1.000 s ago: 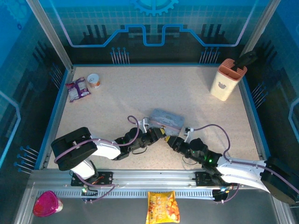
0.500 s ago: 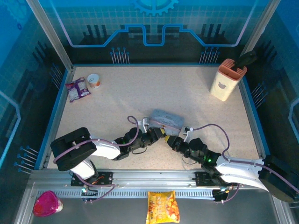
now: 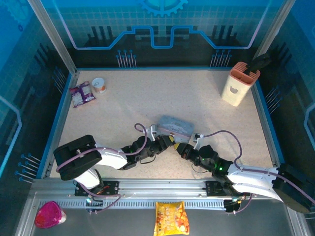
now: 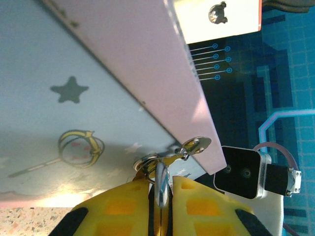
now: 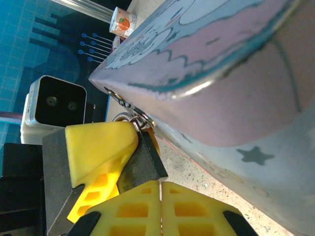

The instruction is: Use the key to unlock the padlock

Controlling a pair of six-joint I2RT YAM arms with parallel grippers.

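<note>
Yellow fingers [image 4: 197,206], speckled table [image 3: 162,93], blue-lit enclosure [image 3: 162,24]

Small brass-coloured padlock [image 5: 141,163] held in the left gripper at the tin's front side, silvery shackle [image 5: 129,119] (thin loop) through the hasp [image 4: 197,145].

Bright, even light; wrist close-ups soft (glare on the tin [image 5: 197,91]).

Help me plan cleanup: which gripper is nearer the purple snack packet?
Left. The left gripper is at the front edge of the tin, right of the purple snack packet; the right gripper sits just beyond it, farther from the packet.
</note>
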